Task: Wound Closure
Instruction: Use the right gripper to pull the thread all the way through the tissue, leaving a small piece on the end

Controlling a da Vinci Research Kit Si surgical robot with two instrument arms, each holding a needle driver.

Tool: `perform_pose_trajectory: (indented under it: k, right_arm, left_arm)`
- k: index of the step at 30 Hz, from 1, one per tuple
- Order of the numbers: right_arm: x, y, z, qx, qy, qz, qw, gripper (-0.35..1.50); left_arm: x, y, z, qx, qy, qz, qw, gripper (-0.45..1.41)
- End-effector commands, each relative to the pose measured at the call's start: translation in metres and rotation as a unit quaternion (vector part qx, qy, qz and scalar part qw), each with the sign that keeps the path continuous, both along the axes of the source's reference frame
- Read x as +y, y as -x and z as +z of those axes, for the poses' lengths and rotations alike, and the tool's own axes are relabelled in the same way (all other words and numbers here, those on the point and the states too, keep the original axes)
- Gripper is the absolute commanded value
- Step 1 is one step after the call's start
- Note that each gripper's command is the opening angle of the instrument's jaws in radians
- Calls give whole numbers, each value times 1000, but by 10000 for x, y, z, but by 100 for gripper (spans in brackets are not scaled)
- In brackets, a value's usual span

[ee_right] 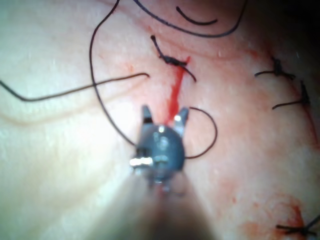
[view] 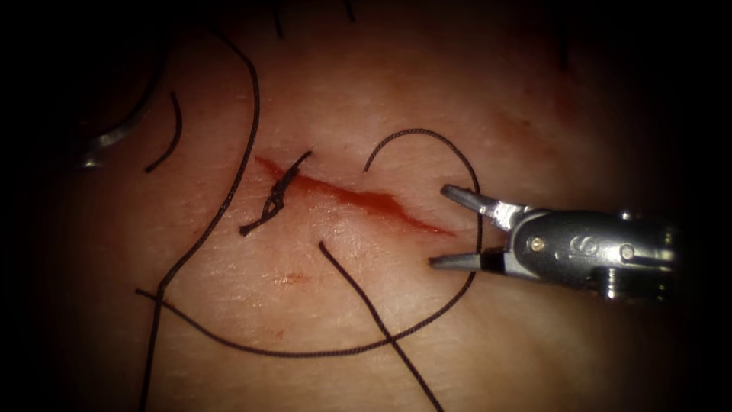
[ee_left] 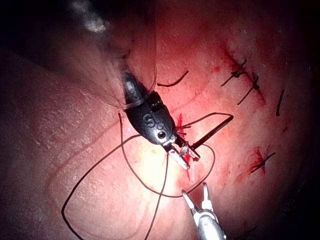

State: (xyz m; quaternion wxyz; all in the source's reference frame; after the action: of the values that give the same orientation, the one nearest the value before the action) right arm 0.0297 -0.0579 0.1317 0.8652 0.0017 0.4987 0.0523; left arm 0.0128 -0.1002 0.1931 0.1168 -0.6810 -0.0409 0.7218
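1. Well left of the cut [view: 358,198], the left pincer holds the needle [view: 107,139] above the tissue [view: 534,343], in dim light. Its curve runs slantwise from lower left to upper right; which end is the point I cannot tell.
2. The right pincer [view: 440,226] gapes wide, its jaws spread to either side of the cut's right end, and grasps nothing.
3. A loop of thread [view: 305,354] crosses the gap between those jaws, close to the hinge.
4. A knot [view: 276,195] sits across the cut near its left end.
5. In the left wrist view, the left pincer [ee_left: 184,156] only overlaps the cut, from above the tissue; it grasps the needle.
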Motion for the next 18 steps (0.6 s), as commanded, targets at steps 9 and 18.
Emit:
perform_pose_trajectory:
  k: [9,18]
  right_arm:
    - [-18,-38,39,9,15,-19,1000,84]
    - [-31,-61,53,15,19,-27,999,83]
  left_arm:
    - [-6,4,7,0,-1,0,1000,-45]
    - [-7,4,8,1,0,-1,1000,-45]
